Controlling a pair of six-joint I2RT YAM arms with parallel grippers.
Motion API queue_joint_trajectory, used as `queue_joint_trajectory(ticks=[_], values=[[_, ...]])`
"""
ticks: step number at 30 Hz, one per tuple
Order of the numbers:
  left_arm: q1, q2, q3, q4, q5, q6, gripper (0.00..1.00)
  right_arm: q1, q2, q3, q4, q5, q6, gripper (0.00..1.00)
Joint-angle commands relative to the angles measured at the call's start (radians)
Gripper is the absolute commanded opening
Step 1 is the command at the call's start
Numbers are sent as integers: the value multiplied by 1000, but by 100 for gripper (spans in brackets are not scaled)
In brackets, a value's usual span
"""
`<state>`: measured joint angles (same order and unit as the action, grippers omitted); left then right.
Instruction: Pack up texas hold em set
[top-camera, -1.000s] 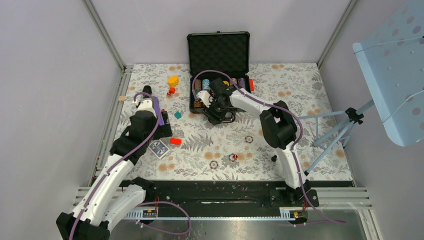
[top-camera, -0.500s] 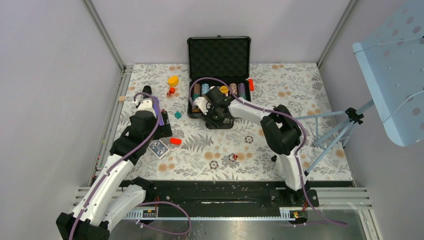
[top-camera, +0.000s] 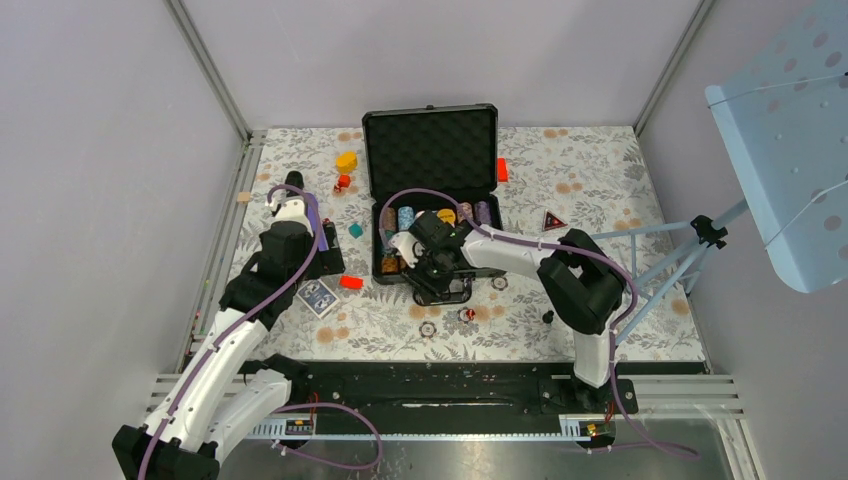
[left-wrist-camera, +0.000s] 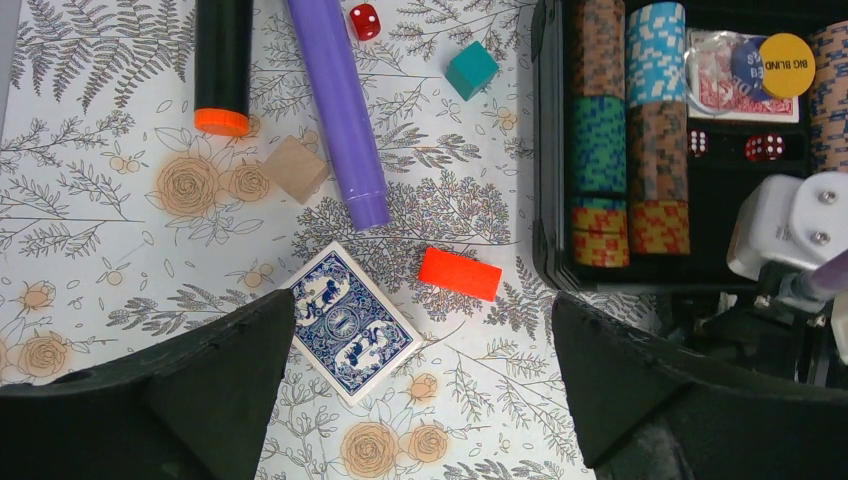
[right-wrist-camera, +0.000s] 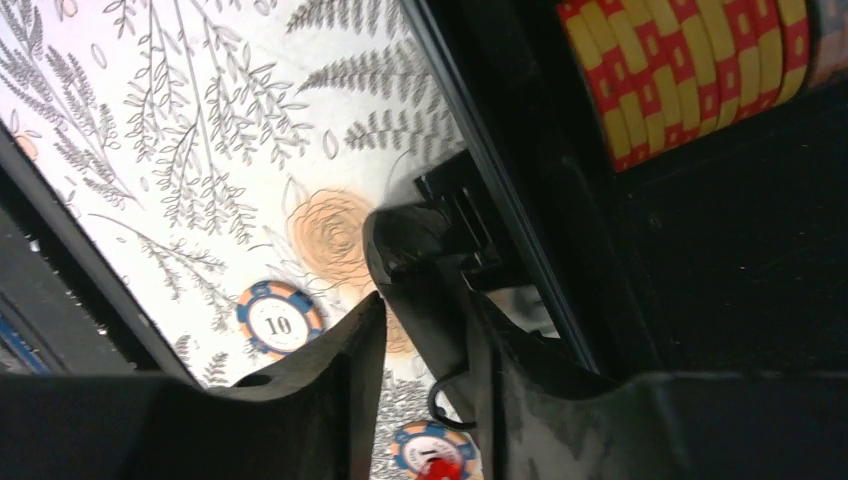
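The black case lies open, its foam-lined lid propped up at the back. Rows of striped poker chips and a red-backed deck fill its tray. My right gripper is at the case's near edge, its fingers shut on the black handle. A blue-backed card deck lies on the cloth between the wide-open fingers of my left gripper, which hangs above it and holds nothing. Loose chips lie in front of the case.
A purple cylinder and a black one lie left of the case, with red, teal and wooden blocks and a red die near them. A yellow piece, another red block and a triangular piece are further back.
The case has slid towards the arms' bases with my right gripper, whose jaws closed on the handle. The red block beside it stayed behind and the triangular piece came into sight. The left arm stayed still.
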<state>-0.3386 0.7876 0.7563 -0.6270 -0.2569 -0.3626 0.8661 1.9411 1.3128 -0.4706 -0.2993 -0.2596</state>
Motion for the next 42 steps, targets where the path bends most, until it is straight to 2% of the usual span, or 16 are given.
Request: queue_joint_trajectory(ticks=[1, 4, 6, 13, 19, 24, 28, 32, 37, 42], values=[[5, -2, 2, 43, 18, 13, 99, 41, -26, -55, -192, 5, 128, 46], [4, -2, 2, 43, 18, 13, 99, 40, -32, -17, -164, 58, 160, 55], [4, -1, 2, 43, 18, 13, 99, 40, -33, 18, -126, 42, 179, 59], [4, -6, 3, 41, 7, 13, 99, 41, -79, 137, 3, 52, 253, 62], [5, -7, 6, 39, -9, 7, 99, 40, -221, 98, 105, 159, 326, 64], [26, 36, 32, 25, 13, -7, 99, 40, -364, -13, 152, 230, 417, 64], [92, 131, 88, 33, 64, -51, 99, 40, -477, -109, 138, 333, 524, 65], [127, 272, 176, 88, 97, -73, 97, 40, -585, -188, 86, 351, 568, 65], [139, 499, 331, 179, 47, -40, 89, 40, -786, -334, 85, 336, 614, 65], [180, 762, 482, 271, 84, 36, 84, 40, -946, -436, 51, 334, 647, 65]])
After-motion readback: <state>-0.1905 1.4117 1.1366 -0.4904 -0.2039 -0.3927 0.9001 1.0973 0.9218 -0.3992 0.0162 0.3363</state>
